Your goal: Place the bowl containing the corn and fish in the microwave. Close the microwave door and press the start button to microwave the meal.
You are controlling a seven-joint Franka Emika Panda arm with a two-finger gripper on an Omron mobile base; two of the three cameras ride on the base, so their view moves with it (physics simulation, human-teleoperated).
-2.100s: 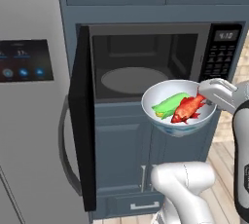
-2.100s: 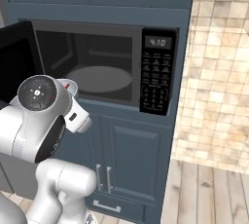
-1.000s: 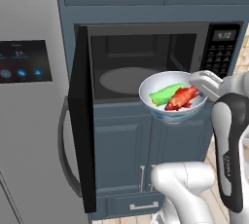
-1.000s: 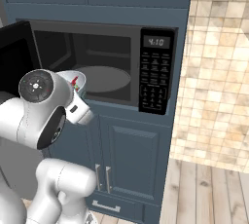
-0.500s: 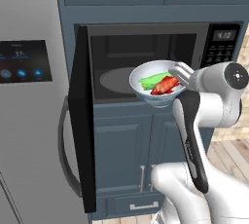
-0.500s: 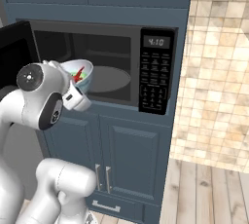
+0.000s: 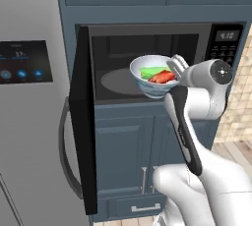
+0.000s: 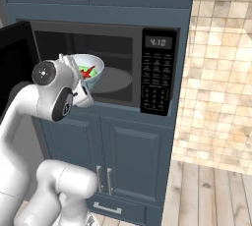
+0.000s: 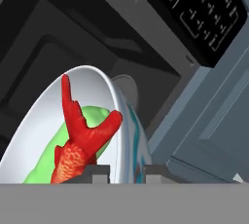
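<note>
The bowl (image 7: pixel 153 76) hangs at the mouth of the microwave (image 7: pixel 162 63), centre of the left base view, just over the front edge of the pale turntable (image 7: pixel 118 81), and the pincer (image 7: pixel 175 68) has it by the near rim, jaws narrowed onto the wall, one fingertip inside and one outside as the hand view shows at its bottom edge. That's a rigid, glossy bowl, likely slick under the pads, and a rim pinch leaves all the weight cantilevered off one side, so I'd expect it to want to tip if the wrist rolls. Inside ride the corn (image 9: pixel 80 135) and the fish (image 9: pixel 80 138), loose, the fish lying over the green piece with its tail up toward the far rim; both look light and free to slide if the bowl tilts. In the right base view the bowl (image 8: pixel 90 70) sits in the upper left, level with the cavity opening, its rim looking close to level. The arm comes up from the lower frame, elbow folded high, the round wrist joint beside the keypad (image 7: pixel 222 48) in the left base view and the hand turned sideways into the opening. The microwave door (image 7: pixel 81 122) stands swung wide at the left, edge-on, well apart from the bowl.
</note>
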